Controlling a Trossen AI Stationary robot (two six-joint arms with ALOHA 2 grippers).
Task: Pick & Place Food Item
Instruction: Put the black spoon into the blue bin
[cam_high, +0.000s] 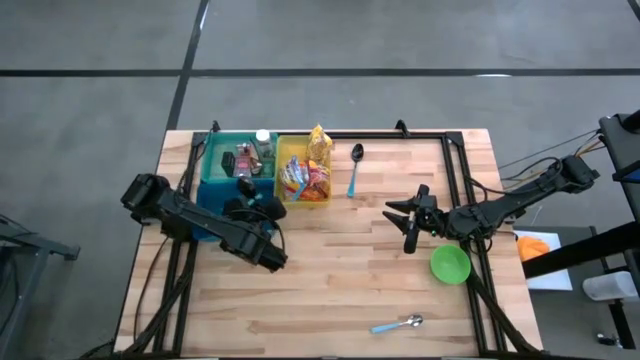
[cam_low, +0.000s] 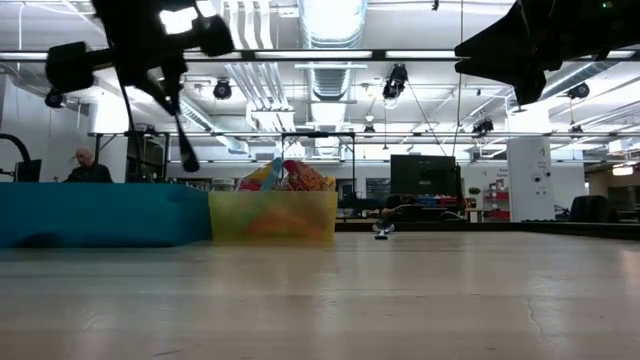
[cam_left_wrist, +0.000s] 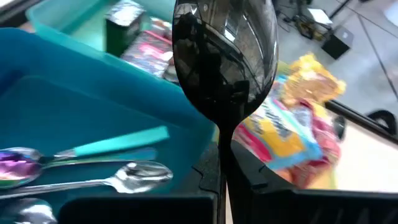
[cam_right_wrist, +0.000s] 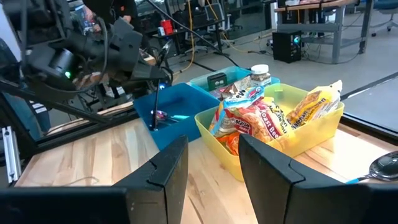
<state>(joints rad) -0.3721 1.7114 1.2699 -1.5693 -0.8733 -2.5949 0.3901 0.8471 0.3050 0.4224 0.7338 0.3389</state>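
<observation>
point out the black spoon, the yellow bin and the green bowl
black spoon (cam_left_wrist: 224, 56): left wrist view, on its bowl
yellow bin (cam_high: 281, 160): high view, on its left wall
green bowl (cam_high: 450, 264): high view, on its inside

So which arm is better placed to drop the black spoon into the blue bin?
Left. The left pincer is shut on the black spoon and hangs over the blue bin, where other spoons lie. The right pincer is open, empty and far across the table.
</observation>
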